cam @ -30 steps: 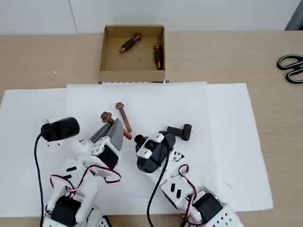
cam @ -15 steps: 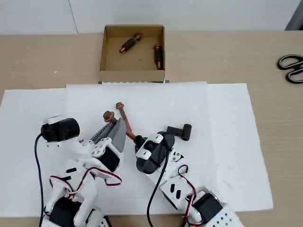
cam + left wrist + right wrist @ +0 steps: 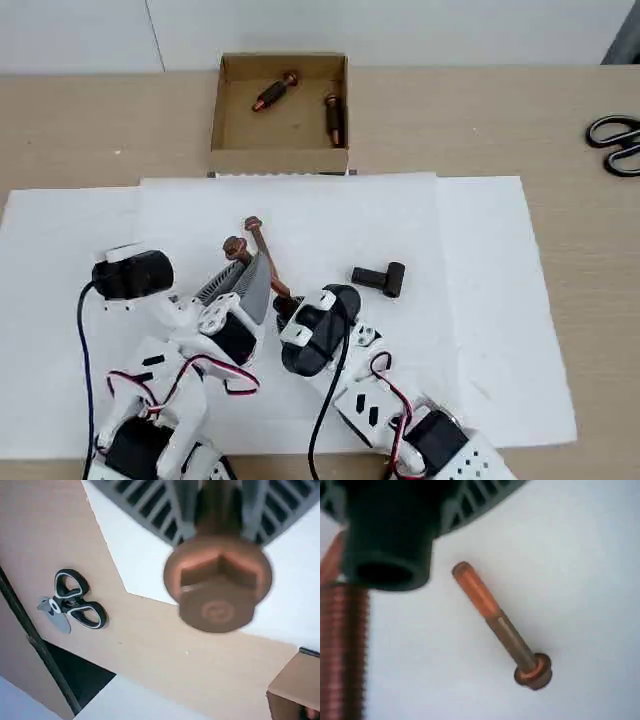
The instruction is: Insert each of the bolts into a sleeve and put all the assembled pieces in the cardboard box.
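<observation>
My left tool [image 3: 243,265] clamps a bolt [image 3: 217,587], my right tool [image 3: 292,308] a sleeve [image 3: 385,547] (mouth beside the thread), so I can join them.

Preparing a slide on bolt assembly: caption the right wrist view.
Gripped black sleeve beside a threaded bolt; second bolt lies loose on paper.

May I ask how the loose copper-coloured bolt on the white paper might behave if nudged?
The loose copper-coloured bolt has a round shank, so it probably rolls, curving around its wider head. It looks metal: likely stiff and dense.
</observation>
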